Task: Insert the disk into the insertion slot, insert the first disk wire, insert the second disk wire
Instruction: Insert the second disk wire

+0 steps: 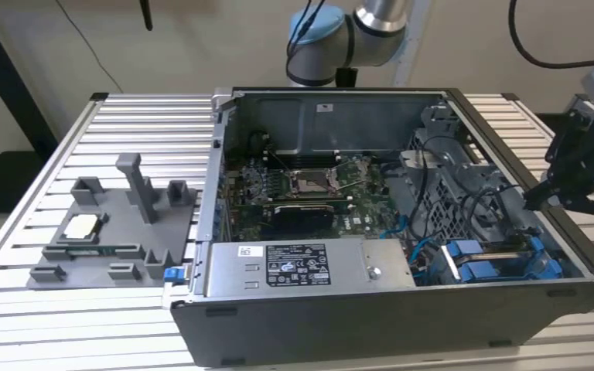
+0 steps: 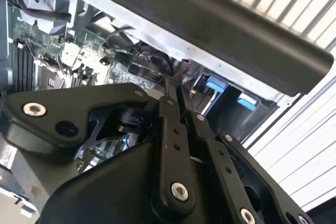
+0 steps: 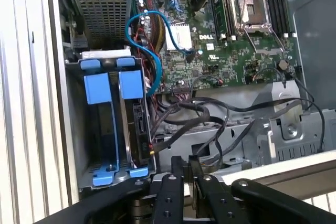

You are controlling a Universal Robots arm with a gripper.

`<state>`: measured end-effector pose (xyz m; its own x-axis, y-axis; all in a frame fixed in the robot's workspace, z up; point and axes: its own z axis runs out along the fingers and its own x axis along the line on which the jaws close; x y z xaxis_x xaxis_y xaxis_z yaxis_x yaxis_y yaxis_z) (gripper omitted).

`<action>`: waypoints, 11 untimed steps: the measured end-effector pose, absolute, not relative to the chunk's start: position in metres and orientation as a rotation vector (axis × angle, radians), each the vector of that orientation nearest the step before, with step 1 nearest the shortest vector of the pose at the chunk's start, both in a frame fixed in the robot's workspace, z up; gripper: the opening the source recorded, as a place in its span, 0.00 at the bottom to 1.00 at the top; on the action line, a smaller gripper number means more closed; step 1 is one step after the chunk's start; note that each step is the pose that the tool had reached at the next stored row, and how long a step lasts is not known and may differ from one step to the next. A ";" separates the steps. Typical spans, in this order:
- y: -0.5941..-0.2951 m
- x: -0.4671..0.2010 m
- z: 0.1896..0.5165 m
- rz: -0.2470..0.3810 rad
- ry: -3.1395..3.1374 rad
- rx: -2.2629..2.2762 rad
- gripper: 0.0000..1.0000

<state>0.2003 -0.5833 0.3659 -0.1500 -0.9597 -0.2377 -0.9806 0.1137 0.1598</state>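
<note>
In the exterior view the black pincer point(image 1: 537, 199) hangs over the open computer case point(image 1: 380, 328), above its edge on the exterior view's right. The disk point(image 1: 488, 270) sits in its blue frame in the bay below. The case rests on a slatted metal table point(image 1: 39, 325).

In the second wrist view the fingertips point(image 2: 170, 92) are nearly together, holding a black wire.

In the first wrist view the pincer point(image 3: 185, 165) hovers near black wires point(image 3: 210, 116), beside the disk point(image 3: 138, 127).

one gripper point(image 3: 184, 167), two blue carriers point(image 3: 97, 87) (side by side)
</note>
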 end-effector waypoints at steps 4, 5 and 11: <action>-0.583 0.190 0.369 0.429 2.287 -1.997 0.16; -0.583 0.188 0.370 0.429 2.288 -1.997 0.16; -0.583 0.178 0.371 0.418 2.291 -2.004 0.16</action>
